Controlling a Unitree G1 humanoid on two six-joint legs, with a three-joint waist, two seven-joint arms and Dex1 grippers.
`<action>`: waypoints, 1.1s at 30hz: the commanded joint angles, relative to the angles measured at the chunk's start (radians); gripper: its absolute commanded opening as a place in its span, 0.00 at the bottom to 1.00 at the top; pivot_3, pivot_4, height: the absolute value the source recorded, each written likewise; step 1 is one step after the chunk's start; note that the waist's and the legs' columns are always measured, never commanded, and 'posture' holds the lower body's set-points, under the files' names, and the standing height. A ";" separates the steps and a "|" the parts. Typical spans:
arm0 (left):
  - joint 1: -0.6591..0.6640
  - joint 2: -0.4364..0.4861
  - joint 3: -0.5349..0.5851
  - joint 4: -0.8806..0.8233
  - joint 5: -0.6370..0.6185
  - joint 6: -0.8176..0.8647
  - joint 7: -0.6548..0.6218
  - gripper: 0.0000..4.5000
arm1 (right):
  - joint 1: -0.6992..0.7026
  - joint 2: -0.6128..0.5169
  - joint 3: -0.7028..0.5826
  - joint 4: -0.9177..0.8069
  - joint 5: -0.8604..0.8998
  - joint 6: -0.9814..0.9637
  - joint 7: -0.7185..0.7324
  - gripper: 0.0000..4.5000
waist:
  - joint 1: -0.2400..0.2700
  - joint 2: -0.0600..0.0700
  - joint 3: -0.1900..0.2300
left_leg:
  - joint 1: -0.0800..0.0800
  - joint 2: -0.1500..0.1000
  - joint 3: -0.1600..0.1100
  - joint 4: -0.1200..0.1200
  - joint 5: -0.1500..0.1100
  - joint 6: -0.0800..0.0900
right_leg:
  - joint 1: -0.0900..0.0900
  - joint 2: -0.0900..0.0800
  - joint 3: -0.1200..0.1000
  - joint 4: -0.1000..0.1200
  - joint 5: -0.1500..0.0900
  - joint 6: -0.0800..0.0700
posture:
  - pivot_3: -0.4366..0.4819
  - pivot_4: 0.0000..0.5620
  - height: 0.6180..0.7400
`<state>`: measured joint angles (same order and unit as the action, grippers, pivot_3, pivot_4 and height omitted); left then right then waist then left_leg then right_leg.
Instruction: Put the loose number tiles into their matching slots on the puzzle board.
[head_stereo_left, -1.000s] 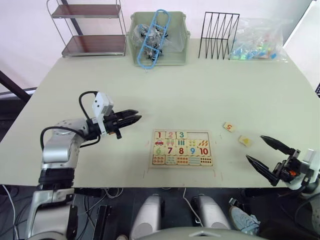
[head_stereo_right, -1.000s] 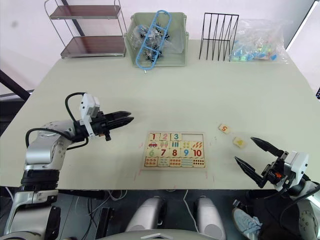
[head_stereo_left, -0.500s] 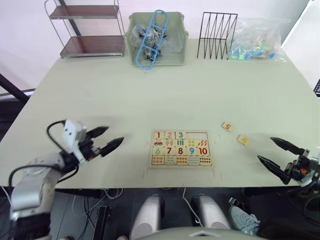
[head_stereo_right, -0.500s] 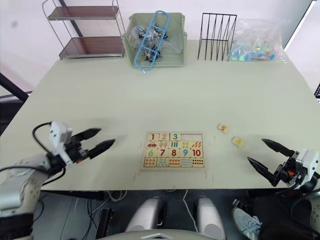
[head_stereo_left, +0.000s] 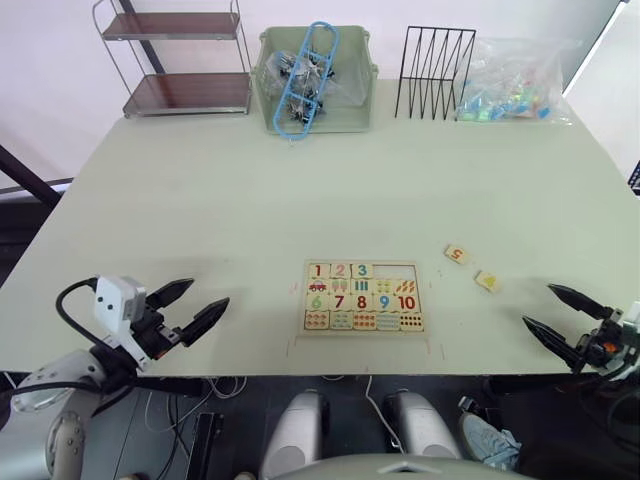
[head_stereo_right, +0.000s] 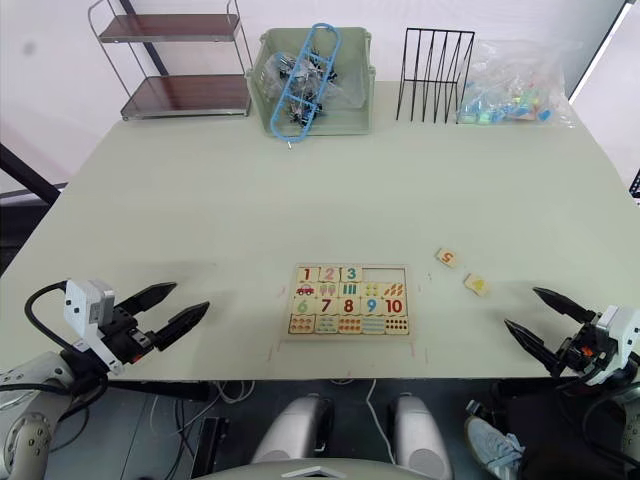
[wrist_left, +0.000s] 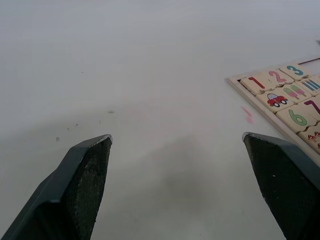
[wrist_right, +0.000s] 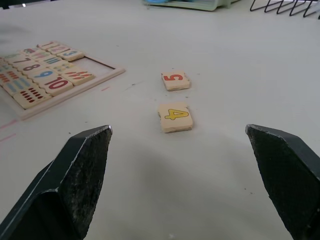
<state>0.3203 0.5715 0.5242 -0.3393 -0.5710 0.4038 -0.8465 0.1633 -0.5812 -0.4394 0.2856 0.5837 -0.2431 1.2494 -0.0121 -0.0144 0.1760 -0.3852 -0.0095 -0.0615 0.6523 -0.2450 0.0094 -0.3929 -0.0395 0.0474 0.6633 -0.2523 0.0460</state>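
Right wrist view: right gripper (wrist_right: 177, 165) spread wide, tile 4 (wrist_right: 175, 117) just ahead between its fingers, tile 5 (wrist_right: 175, 80) beyond. Left gripper (head_stereo_left: 187, 308) spread too, empty. Next: reach forward, pinch 4, carry to the board (head_stereo_left: 364, 297).

Pale matt wooden board (head_stereo_left: 364, 297)

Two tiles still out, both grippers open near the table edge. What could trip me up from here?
The 4 tile and 5 tile lie close together on the table, so the open right gripper might nudge one while taking the other. Only the two end slots of the board are vacant, side by side beside the seated 3 tile, so swapping them is easy. The open left gripper sits farther away.
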 joint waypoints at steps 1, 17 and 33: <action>0.016 -0.023 0.041 -0.027 -0.016 -0.048 0.026 0.99 | 0.022 0.012 -0.020 -0.048 -0.010 -0.021 -0.045 1.00 | 0.000 0.000 0.000 | 0.000 0.000 0.000 0.000 0.000 0.000 | 0.000 0.000 0.000 0.000 0.000 0.000 | 0.48 0.27 1.00; -0.027 -0.026 -0.032 0.061 0.010 -0.134 -0.011 0.99 | 0.113 0.053 -0.024 -0.179 -0.016 -0.020 -0.145 1.00 | -0.002 0.000 0.000 | 0.001 0.001 0.002 -0.001 0.000 0.000 | 0.000 0.002 0.002 0.000 -0.002 -0.003 | 0.48 0.27 1.00; -0.049 -0.016 -0.049 0.118 0.015 -0.197 -0.035 0.99 | 0.097 0.056 0.004 -0.187 -0.029 -0.029 -0.159 1.00 | -0.001 0.000 0.000 | 0.001 0.001 0.002 -0.001 0.000 0.000 | 0.000 0.002 0.002 0.000 -0.002 -0.003 | 0.48 0.27 1.00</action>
<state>0.2740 0.5443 0.4627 -0.2108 -0.5519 0.2319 -0.8784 0.2624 -0.5246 -0.4278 0.1231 0.5498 -0.2475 1.0883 -0.0133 -0.0147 0.1756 -0.3841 -0.0082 -0.0593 0.6513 -0.2451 0.0095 -0.3929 -0.0374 0.0497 0.6630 -0.2542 0.0429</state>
